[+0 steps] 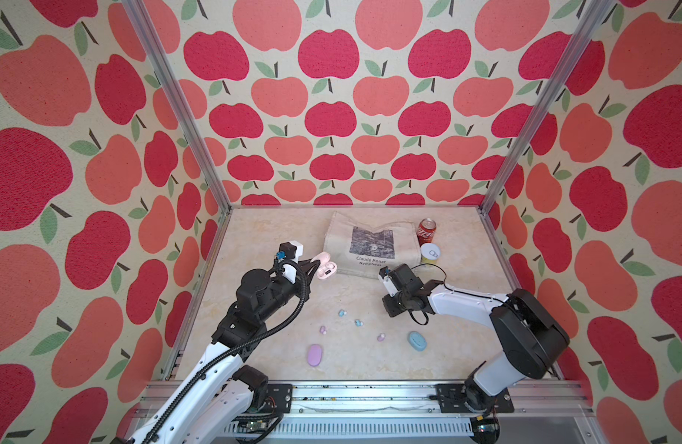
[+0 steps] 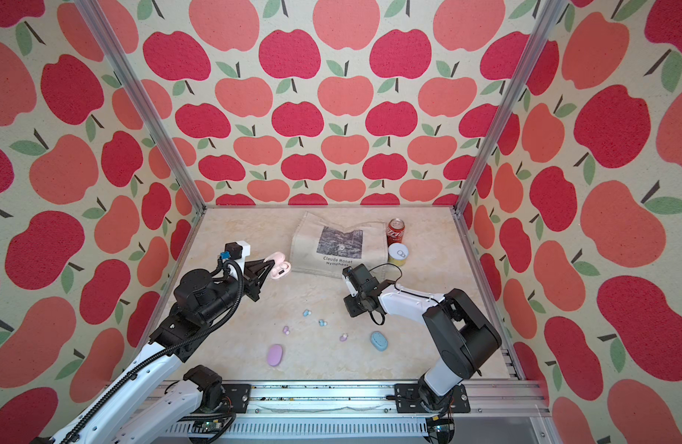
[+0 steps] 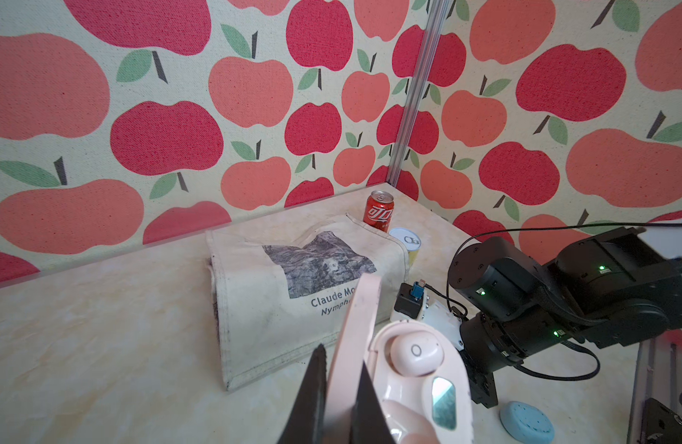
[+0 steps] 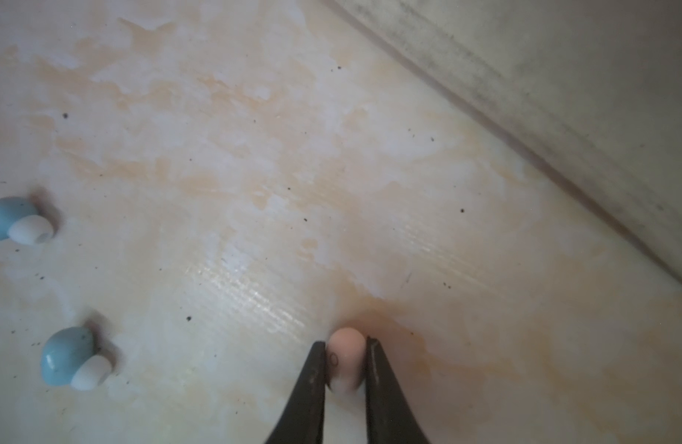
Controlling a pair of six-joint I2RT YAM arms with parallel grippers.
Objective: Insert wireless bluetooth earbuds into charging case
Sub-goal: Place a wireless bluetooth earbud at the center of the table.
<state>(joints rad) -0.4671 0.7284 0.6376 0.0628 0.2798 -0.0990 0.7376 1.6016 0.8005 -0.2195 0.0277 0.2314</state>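
A marbled table (image 1: 255,238) carries everything. A cream tote bag (image 1: 370,246) lies flat just beyond the right pincer (image 4: 346,342), toward the back wall, and off to the right of the left pincer (image 3: 341,355). A red can (image 1: 426,230) and a yellow can (image 1: 431,254) stand upright beside the bag, beyond the right pincer, with the yellow one nearer to it.

The left pincer is pressed together on the raised lid of the open pink case (image 3: 401,388), one finger on each face of the lid. A seated pink earbud (image 3: 414,353) fills a pocket just past its fingertips.

The right pincer points down at the table and pinches a loose pink earbud (image 4: 345,365), a finger against each side. Whether that bud is clear of the table cannot be told.

A blue case (image 1: 418,341) lies closed short of the right pincer, toward the front rail. A lilac case (image 1: 315,354) lies closed well short of the left pincer.

Between the pincers and nearer the front, one blue earbud (image 1: 342,312) and a second blue earbud (image 1: 358,322) lie to the right pincer's left. One lilac earbud (image 1: 323,329) and a second lilac earbud (image 1: 381,337) lie farther forward.
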